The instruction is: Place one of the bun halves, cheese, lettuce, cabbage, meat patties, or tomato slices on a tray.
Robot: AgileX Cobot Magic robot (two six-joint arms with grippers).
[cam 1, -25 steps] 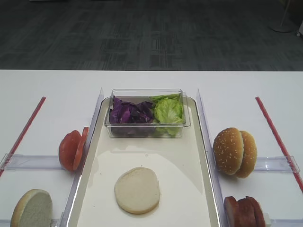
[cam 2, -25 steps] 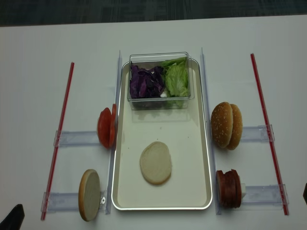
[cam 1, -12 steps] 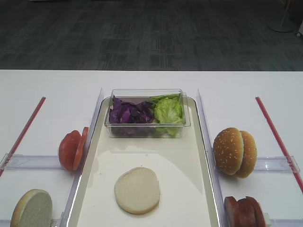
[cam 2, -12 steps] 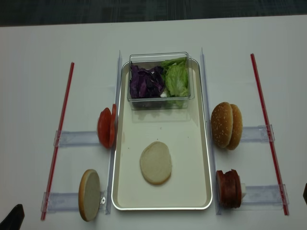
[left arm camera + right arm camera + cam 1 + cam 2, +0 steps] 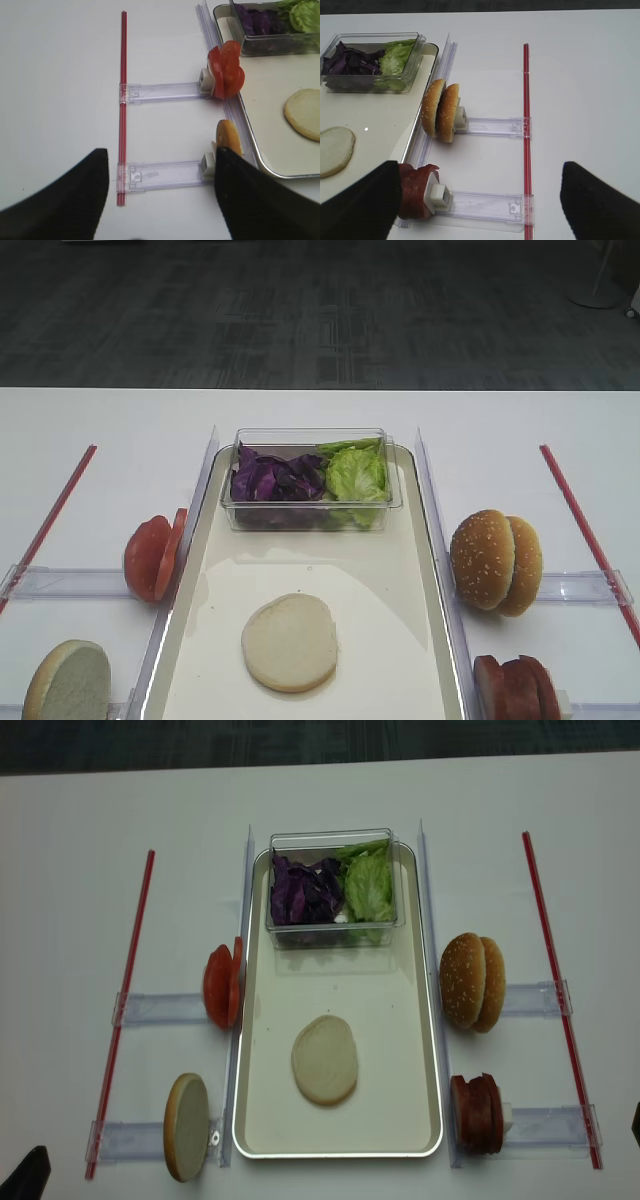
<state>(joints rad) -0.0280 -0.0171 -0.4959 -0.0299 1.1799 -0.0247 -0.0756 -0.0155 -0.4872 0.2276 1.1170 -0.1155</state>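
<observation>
**One bun half on the tray, both grippers open and empty**

A cream tray [image 5: 255,1120] sits mid-table. One bun half [image 5: 324,1059] lies flat on it, toward the near end. A clear box [image 5: 331,840] at its far end holds purple cabbage [image 5: 303,893] and green lettuce [image 5: 369,886]. The left gripper [image 5: 159,200] and right gripper [image 5: 480,200] hover with fingers wide apart, holding nothing.

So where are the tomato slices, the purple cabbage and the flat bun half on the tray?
tomato slices [image 5: 222,986], overhead view, red face
cabbage [image 5: 304,892], overhead view, middle of pile
bun half [image 5: 324,1059], overhead view, pale flat face
</observation>
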